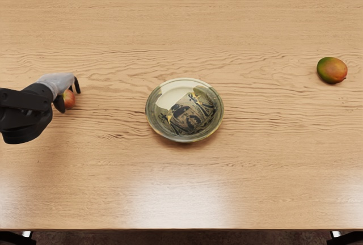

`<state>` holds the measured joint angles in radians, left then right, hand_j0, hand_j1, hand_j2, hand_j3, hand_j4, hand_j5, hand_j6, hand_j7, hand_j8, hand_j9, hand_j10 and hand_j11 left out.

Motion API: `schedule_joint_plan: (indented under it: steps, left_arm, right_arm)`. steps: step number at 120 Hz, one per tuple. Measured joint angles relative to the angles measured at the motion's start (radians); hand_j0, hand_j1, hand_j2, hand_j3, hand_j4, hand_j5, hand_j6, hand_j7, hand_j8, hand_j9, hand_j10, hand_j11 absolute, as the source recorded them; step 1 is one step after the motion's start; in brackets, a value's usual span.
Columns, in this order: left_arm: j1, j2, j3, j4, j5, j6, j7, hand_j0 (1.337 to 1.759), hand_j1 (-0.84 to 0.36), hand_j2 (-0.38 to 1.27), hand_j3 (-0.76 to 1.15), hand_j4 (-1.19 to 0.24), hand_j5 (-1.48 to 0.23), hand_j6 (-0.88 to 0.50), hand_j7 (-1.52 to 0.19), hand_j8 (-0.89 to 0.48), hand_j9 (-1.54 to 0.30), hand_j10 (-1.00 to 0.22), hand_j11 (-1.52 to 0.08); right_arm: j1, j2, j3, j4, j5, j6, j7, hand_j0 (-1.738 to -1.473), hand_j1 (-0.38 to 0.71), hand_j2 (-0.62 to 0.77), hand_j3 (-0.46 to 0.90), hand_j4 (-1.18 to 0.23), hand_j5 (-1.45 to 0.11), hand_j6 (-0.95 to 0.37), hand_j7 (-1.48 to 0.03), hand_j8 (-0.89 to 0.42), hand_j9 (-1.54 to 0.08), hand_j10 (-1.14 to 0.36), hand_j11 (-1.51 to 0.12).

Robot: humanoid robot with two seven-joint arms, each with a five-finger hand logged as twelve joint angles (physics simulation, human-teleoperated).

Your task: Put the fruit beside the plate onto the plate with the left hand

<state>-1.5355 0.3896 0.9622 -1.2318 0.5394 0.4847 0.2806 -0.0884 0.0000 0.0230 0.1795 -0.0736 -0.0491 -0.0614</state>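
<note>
At the left edge of the frame, the left hand (58,84) I am steering curls its grey fingers round a small round red-orange fruit (69,98), thumb below it and a dark fingertip above. The fruit sits on the pale wooden table (181,188), well apart from the shallow glass plate (156,92) at centre. I judge it light, firm, smooth and apt to roll, so I would grip across its widest part. A green-and-red mango (332,70) lies at upper right.

Bright, even light; pale sheen on the near table (170,199), reflections in the glossy plate (149,109).
</note>
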Motion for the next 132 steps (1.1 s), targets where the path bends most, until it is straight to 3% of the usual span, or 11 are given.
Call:
schedule_joint_plan:
  steps: [26,43,74,97,102,107,114,132]
  left_arm:
    - [0.003,-0.004,0.000,0.000,-0.005,0.000,0.001,1.656,-0.32,0.17,0.00,-0.57,-0.75,-0.40,-0.75,-0.40,-0.75,-0.57,-0.75]
    - [0.006,-0.006,0.000,0.000,-0.005,-0.001,0.000,1.659,-0.34,0.13,0.04,-0.64,-0.83,-0.34,-0.83,-0.34,-0.85,-0.60,-0.85]
    - [0.008,-0.006,0.000,-0.002,-0.008,-0.004,0.001,1.661,-0.36,0.06,0.17,-0.52,-1.04,-0.23,-1.04,-0.21,-1.06,-0.52,-1.07]
    - [0.006,-0.002,0.000,-0.011,-0.006,-0.004,0.002,1.666,-0.36,0.03,0.13,-0.49,-1.09,-0.20,-1.10,-0.18,-1.12,-0.51,-1.15]
    - [0.002,0.001,0.000,-0.019,-0.004,-0.003,0.001,1.672,-0.37,0.09,0.02,-0.50,-1.09,-0.20,-1.11,-0.19,-1.13,-0.53,-1.16]
    - [0.000,0.012,-0.002,-0.026,0.001,-0.003,0.000,1.652,-0.38,0.17,-0.12,-0.50,-1.10,-0.21,-1.12,-0.20,-1.14,-0.55,-1.18]
    - [-0.007,0.026,-0.005,-0.036,0.003,-0.004,-0.003,1.650,-0.42,0.29,-0.09,-0.47,-1.12,-0.19,-1.13,-0.19,-1.15,-0.55,-1.18]
    - [-0.023,0.070,-0.029,-0.055,0.003,-0.007,-0.005,1.645,-0.45,0.32,-0.04,-0.43,-1.17,-0.16,-1.17,-0.17,-1.17,-0.53,-1.19]
  right_arm:
    - [0.000,0.000,0.000,0.000,0.000,0.000,0.000,-1.658,-0.32,-0.01,0.00,-0.03,-0.03,-0.03,-0.03,-0.03,-0.03,-0.03,-0.03]
    - [0.000,0.000,0.000,0.000,0.000,0.000,0.000,-1.658,-0.32,-0.01,0.00,-0.03,-0.03,-0.03,-0.03,-0.03,-0.03,-0.03,-0.03]
    - [0.000,0.000,0.000,0.000,0.000,0.000,0.000,-1.658,-0.32,-0.01,0.00,-0.03,-0.03,-0.03,-0.03,-0.03,-0.03,-0.03,-0.03]
    - [0.000,0.000,0.000,0.000,0.000,0.000,0.000,-1.658,-0.32,-0.01,0.00,-0.03,-0.03,-0.03,-0.03,-0.03,-0.03,-0.03,-0.03]
    - [0.000,0.000,0.000,0.000,0.000,0.000,0.000,-1.658,-0.32,-0.01,0.00,-0.03,-0.03,-0.03,-0.03,-0.03,-0.03,-0.03,-0.03]
    - [0.000,0.000,0.000,0.000,0.000,0.000,0.000,-1.658,-0.32,-0.01,0.00,-0.03,-0.03,-0.03,-0.03,-0.03,-0.03,-0.03,-0.03]
    - [0.000,0.000,0.000,0.000,0.000,0.000,0.000,-1.658,-0.32,-0.01,0.00,-0.03,-0.03,-0.03,-0.03,-0.03,-0.03,-0.03,-0.03]
    - [0.000,0.000,0.000,0.000,0.000,0.000,0.000,-1.658,-0.32,0.00,0.00,-0.03,-0.03,-0.03,-0.03,-0.03,-0.03,-0.03,-0.03]
